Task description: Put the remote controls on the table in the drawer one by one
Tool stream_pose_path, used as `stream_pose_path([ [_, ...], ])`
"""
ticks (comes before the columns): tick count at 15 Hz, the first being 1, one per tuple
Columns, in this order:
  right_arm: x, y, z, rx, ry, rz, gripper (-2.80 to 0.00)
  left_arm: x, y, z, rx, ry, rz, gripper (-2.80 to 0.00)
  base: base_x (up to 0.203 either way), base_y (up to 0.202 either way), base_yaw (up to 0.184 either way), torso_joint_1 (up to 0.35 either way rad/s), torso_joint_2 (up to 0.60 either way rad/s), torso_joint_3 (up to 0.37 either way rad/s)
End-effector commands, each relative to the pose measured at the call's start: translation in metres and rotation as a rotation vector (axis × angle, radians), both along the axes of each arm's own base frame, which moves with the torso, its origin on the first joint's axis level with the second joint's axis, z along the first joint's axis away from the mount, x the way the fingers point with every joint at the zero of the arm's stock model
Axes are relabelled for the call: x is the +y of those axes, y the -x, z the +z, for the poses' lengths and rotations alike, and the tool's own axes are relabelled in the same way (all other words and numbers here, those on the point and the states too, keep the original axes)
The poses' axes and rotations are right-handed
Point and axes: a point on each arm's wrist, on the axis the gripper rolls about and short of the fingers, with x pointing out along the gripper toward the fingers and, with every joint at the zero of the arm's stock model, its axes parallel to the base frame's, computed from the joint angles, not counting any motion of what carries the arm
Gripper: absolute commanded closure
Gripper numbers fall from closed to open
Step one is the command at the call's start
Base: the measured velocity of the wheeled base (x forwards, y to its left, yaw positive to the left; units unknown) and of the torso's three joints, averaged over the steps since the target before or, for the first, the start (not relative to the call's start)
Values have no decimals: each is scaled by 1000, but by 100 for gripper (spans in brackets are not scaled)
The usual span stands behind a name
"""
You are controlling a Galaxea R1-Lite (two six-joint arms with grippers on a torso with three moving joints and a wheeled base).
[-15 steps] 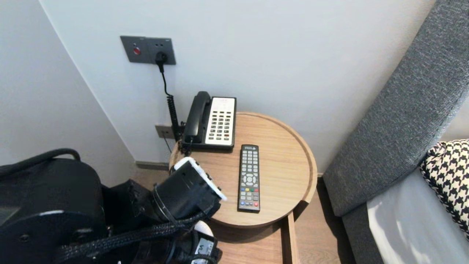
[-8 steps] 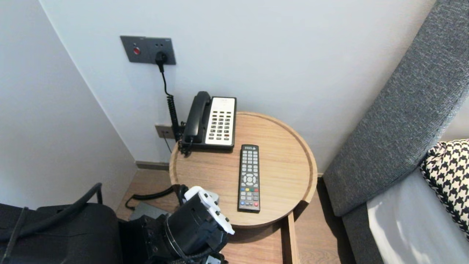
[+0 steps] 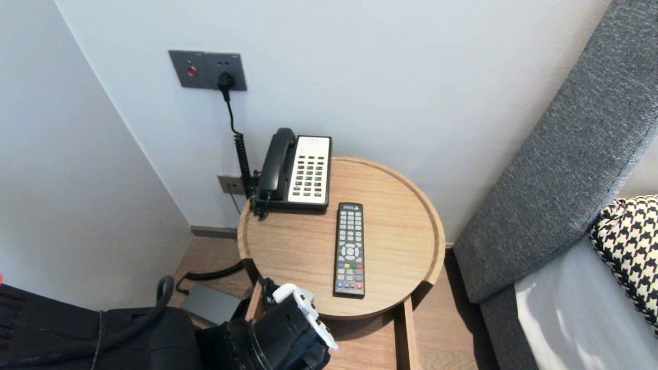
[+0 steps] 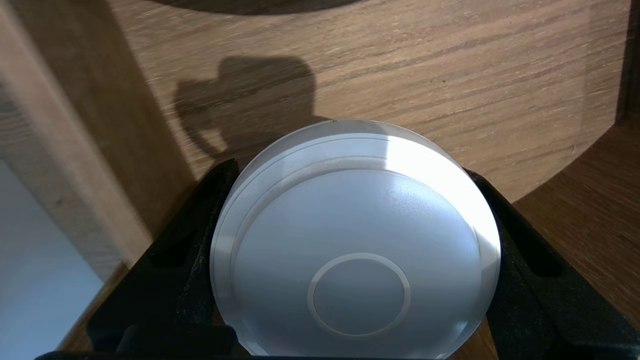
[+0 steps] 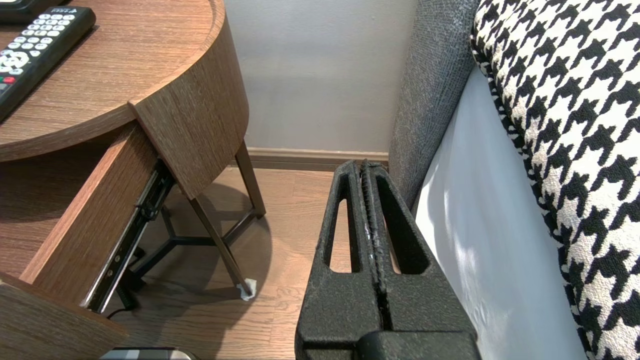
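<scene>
The white round disc [image 4: 355,240] sits between the 2 fingers of the left gripper [image 4: 350,175], which are spread wide and press on its sides. It hangs over the open drawer [image 3: 406,334] at the near edge of the round table [image 3: 429,205]. A remote [image 3: 349,249] and a phone [image 3: 300,169] lie on top. The right gripper [image 5: 367,172], closed tight, is parked beside the bed [image 5: 430,100].
</scene>
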Motion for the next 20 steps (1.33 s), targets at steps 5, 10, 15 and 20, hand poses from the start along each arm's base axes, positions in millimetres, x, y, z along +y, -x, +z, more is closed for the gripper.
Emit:
stream_pose_path([
  [5,0,-2,-7,25,0,0,0,-3,-1,-25,-14,21,7,0,0,0,0,0,0,0],
  [10,0,-2,-7,24,0,1,0,-2,-2,-30,-30,34,16,0,0,0,0,0,0,0],
  [15,0,-2,-7,25,0,0,0,-4,-4,-37,-54,26,30,0,0,0,0,0,0,0],
  [20,0,-2,-7,24,0,0,0,-4,-5,-39,-51,22,32,0,0,0,0,0,0,0],
])
